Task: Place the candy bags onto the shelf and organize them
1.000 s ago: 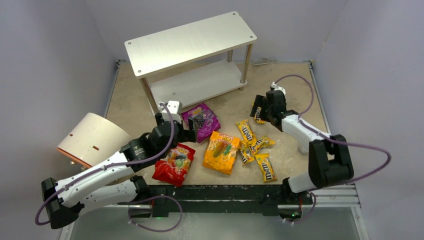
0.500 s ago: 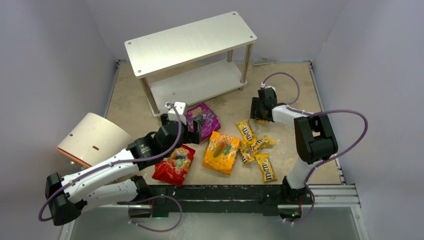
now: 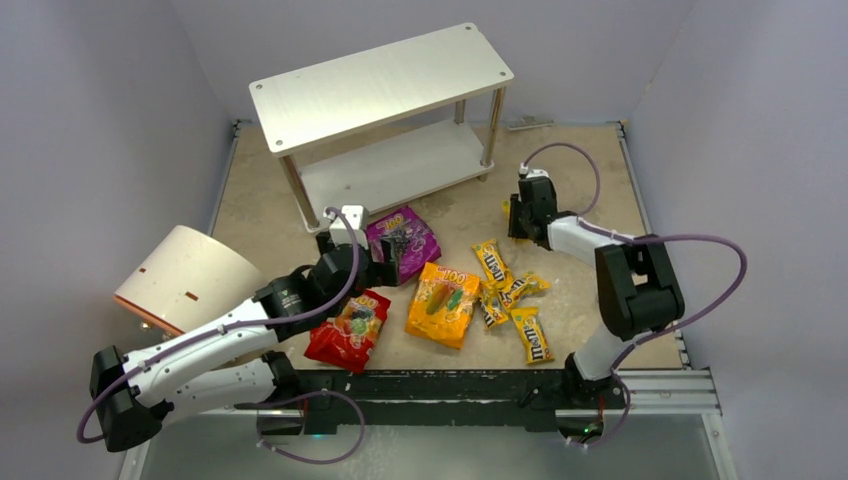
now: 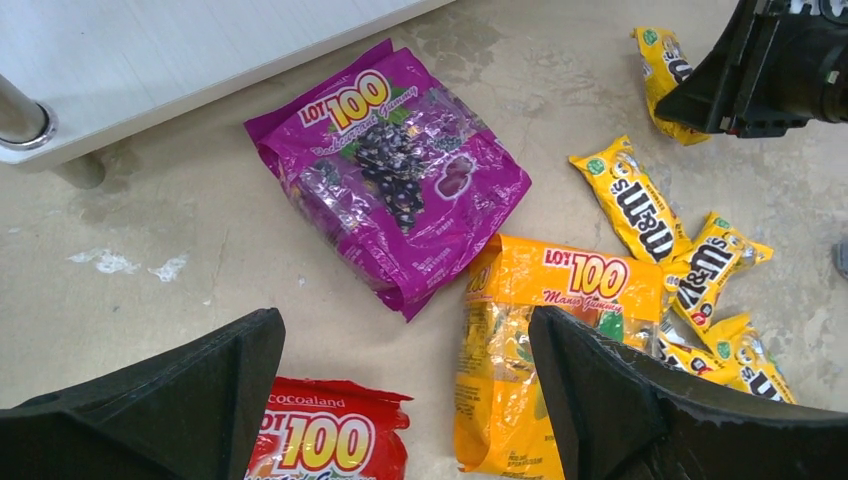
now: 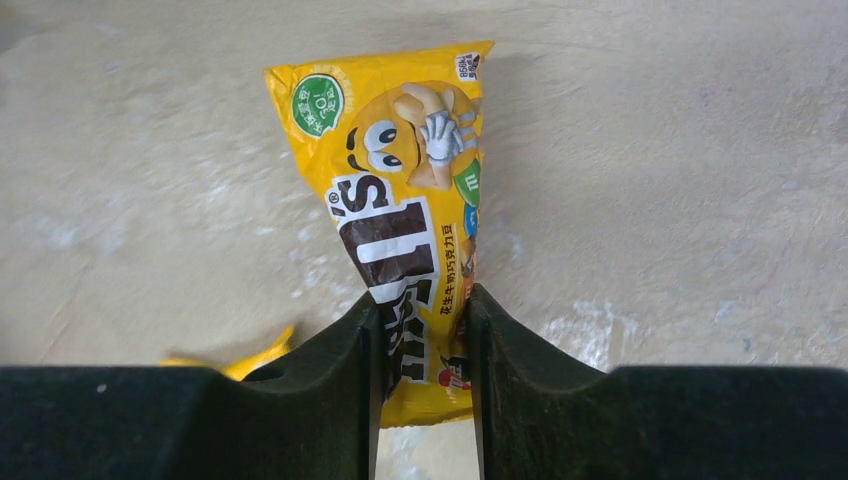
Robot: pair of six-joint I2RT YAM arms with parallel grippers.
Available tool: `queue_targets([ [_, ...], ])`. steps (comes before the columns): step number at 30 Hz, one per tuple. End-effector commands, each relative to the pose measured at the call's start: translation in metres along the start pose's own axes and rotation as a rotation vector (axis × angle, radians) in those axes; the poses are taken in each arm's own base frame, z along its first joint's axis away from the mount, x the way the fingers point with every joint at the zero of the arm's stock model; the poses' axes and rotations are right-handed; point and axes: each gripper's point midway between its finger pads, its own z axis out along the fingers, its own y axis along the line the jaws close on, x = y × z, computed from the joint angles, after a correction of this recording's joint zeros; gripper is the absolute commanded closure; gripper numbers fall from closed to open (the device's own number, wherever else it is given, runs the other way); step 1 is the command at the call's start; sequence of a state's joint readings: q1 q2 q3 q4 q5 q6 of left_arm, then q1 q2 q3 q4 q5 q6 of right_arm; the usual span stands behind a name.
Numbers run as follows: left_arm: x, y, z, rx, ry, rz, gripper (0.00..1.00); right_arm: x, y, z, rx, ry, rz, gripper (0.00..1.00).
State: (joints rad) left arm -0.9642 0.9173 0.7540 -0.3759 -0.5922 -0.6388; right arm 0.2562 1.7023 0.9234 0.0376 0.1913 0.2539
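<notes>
The white two-tier shelf (image 3: 380, 85) stands at the back, with nothing on its boards. On the floor lie the purple bag (image 3: 405, 240) (image 4: 395, 175), the orange bag (image 3: 443, 303) (image 4: 560, 330) and the red bag (image 3: 348, 328) (image 4: 330, 440). Several yellow M&M's packets (image 3: 505, 290) (image 4: 635, 200) lie right of the orange bag. My left gripper (image 3: 395, 262) (image 4: 405, 330) hangs open well above the floor between these bags, holding nothing. My right gripper (image 3: 515, 222) (image 5: 420, 310) is down at the floor, shut on the near end of a separate M&M's packet (image 5: 400, 200) (image 4: 665, 65).
A cream cylinder with an orange rim (image 3: 185, 275) lies on its side at the left, beside my left arm. The shelf's front leg (image 4: 20, 125) stands left of the purple bag. Grey walls enclose the table on three sides.
My right gripper dropped onto the lone M&M's packet behind the pile and closed on it. My left gripper moved a little toward the purple bag and stayed open.
</notes>
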Motion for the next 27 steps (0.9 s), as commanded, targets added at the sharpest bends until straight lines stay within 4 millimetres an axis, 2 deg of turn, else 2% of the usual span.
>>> queue_targets([
  [1,-0.022,-0.020,0.000,0.052,-0.041,-0.121,0.00,-0.025,0.037,-0.038,-0.142,-0.134,-0.097,0.65],
  [4,-0.028,-0.035,0.013,0.096,0.010,-0.139,0.00,-0.024,0.067,-0.065,-0.236,-0.180,-0.166,0.65],
  [8,-0.039,-0.053,0.038,0.248,0.078,-0.234,0.01,-0.013,0.123,-0.110,-0.442,-0.223,-0.224,0.66],
  [10,-0.044,-0.070,0.041,0.356,0.085,-0.262,0.01,-0.009,0.149,-0.136,-0.554,-0.265,-0.237,0.67],
  [13,-0.051,-0.094,0.042,0.480,0.080,-0.297,0.01,0.003,0.175,-0.161,-0.659,-0.284,-0.274,0.67],
  [17,-0.049,-0.099,0.048,0.495,0.090,-0.347,0.03,0.008,0.197,-0.184,-0.738,-0.315,-0.302,0.67],
  [20,-0.040,-0.096,0.053,0.489,0.111,-0.370,0.07,0.009,0.207,-0.195,-0.776,-0.330,-0.306,0.67],
  [27,-0.025,-0.090,0.063,0.459,0.136,-0.399,0.33,0.005,0.219,-0.215,-0.840,-0.383,-0.294,0.68],
])
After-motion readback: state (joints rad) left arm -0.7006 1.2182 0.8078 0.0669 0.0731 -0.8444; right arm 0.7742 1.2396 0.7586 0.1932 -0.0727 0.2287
